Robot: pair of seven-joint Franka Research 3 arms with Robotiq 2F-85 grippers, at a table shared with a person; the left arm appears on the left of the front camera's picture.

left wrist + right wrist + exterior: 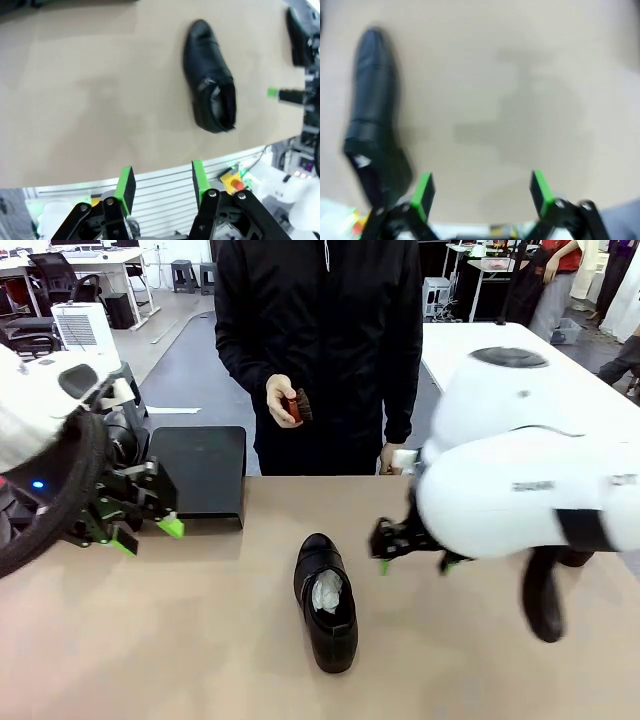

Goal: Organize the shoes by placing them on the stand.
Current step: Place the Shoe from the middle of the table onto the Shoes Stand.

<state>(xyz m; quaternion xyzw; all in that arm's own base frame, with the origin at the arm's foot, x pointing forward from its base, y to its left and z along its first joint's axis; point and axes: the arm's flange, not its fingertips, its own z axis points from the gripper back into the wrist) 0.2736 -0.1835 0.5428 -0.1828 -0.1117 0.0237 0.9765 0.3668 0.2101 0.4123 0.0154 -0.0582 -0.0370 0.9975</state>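
Black shoe [326,605] lies mid-table, clear of stand [200,468] at far left. Left gripper [161,180] half-spread, empty; right gripper [481,187] fully apart, empty, near shoe. Step: likely reach for pick. Next: straddle shoe, clamp, carry to stand.

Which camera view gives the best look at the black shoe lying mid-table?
The front view: the shoe lies whole, sharp and unobstructed, its pale inside showing. The left wrist view also shows it whole, but at a slant. The right wrist view shows it blurred.
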